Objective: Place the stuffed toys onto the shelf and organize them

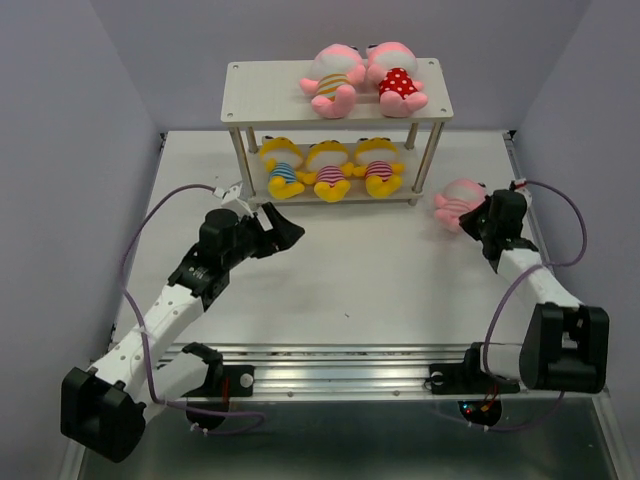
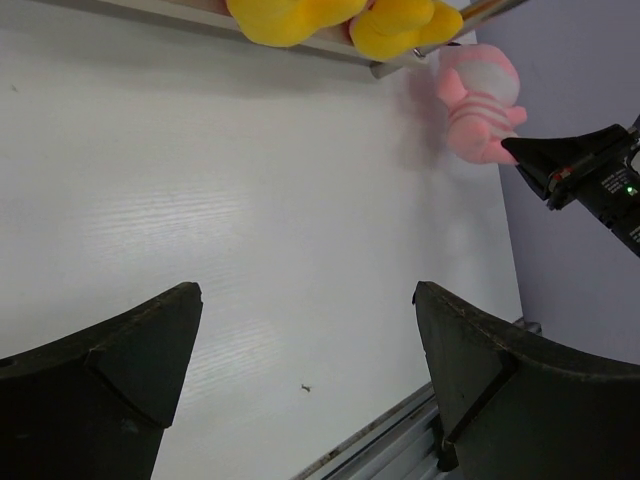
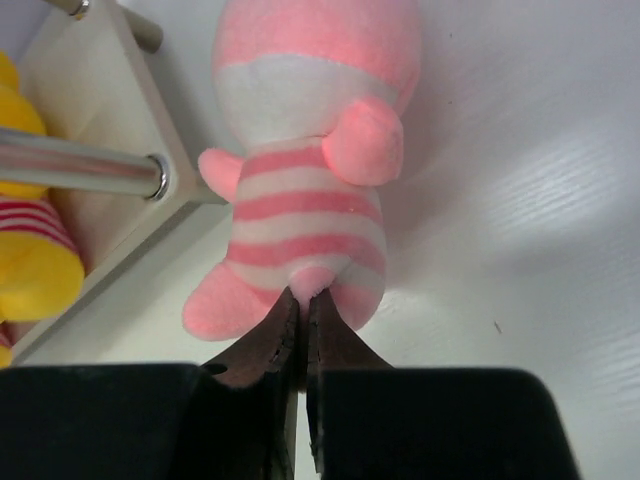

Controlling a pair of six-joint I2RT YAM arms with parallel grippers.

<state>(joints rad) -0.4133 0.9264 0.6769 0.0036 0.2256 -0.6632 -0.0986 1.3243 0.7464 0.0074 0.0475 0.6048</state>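
Pink striped toy (image 3: 305,215) is held above the table (image 3: 520,200) straight ahead of your right claw (image 3: 303,305), head away, long axis in line with the jaws, which are clamped on its seat; shelf (image 3: 90,95) stands left.

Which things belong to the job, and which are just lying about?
Job: off-white two-tier shelf; three yellow striped plush toys; shelved pink striped plush toy; pink polka-dot plush toy; loose pink striped plush toy, pinched by right hand.
Rest: white table; silver rail.
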